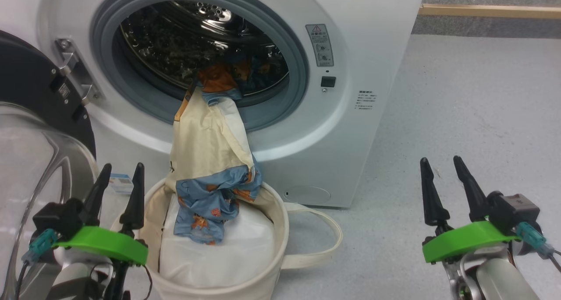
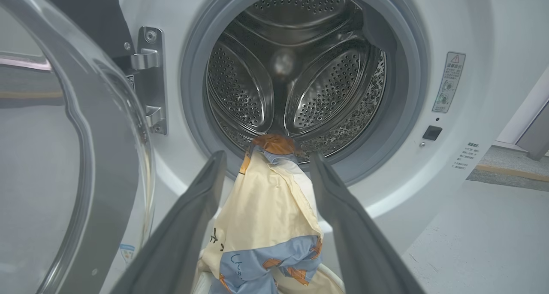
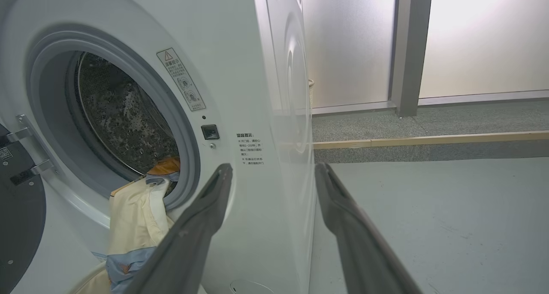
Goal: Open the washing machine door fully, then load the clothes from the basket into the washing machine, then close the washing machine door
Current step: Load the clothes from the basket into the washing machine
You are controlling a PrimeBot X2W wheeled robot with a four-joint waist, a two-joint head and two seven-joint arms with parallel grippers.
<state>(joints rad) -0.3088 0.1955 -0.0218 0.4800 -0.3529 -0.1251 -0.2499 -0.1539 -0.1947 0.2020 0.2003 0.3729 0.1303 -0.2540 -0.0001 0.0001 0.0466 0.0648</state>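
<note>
Closest to the camera, both grippers are doing nothing much. The left gripper (image 1: pixel 123 168) has its fingers spread wide with nothing between them and sits low on the left, just beside the basket (image 1: pixel 280 212) rim and in front of the glass bowl of the door (image 1: pixel 26 85); the right gripper (image 1: pixel 440 160) is just as wide and just as empty, out over bare floor (image 1: pixel 482 116) and well apart from everything. Next up, the basket stands right in front of the washing machine (image 1: pixel 372 50) with white padding (image 1: pixel 236 256) inside it. The clothes (image 1: pixel 210 160) are strung out in one long drape; the blue printed end is bunched on the padding, the cream part hangs down the machine's front, and the orange and blue end lies over the grey gasket (image 1: pixel 298 72) into the drum (image 1: pixel 184 41). From the left wrist the cloth shows between the two fingers (image 2: pixel 188 225) but further off, not touched. The door is swung open to the left on its hinge (image 1: pixel 74 68). Further back, the steel drum looks bare past that one end of cloth.
</note>
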